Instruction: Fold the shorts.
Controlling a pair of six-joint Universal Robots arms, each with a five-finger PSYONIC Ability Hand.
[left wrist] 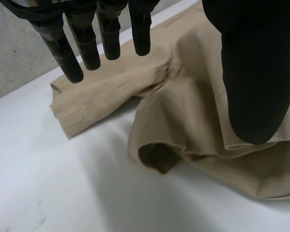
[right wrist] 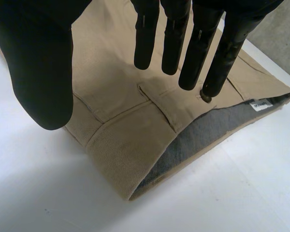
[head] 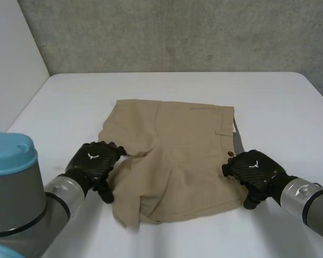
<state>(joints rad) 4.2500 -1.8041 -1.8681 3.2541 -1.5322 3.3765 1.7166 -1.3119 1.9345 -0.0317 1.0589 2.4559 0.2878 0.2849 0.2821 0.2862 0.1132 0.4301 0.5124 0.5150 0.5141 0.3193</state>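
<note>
Nearest are two arms, one on each side, each ending in a black hand. The left hand (head: 94,161) sits at about 8 o'clock of the shorts. Its fingers (left wrist: 67,55) are straight and spread, its thumb (left wrist: 253,82) is well apart, and it clasps nothing. It does not rest on the cloth. The right hand (head: 253,169) is at about 4 o'clock, over the waistband edge. Its fingers (right wrist: 147,38) are also straight, its thumb (right wrist: 43,72) is wide of them, and it grips nothing.

Between the hands lies one pair of tan shorts (head: 172,156), near the middle of the table. The waist points to 3 o'clock and the two legs to 9 o'clock. One leg opening (left wrist: 157,157) gapes dark just beside the left hand. On the waist side are one button (head: 230,154), one pocket flap (right wrist: 166,108), a strip of grey lining (right wrist: 208,130) and one small label (right wrist: 260,105).

The single white table (head: 177,86) runs on towards 12 o'clock. Beyond it stands a rough grey concrete wall (head: 177,32). A plain white wall (head: 11,54) stands at 10 o'clock.
</note>
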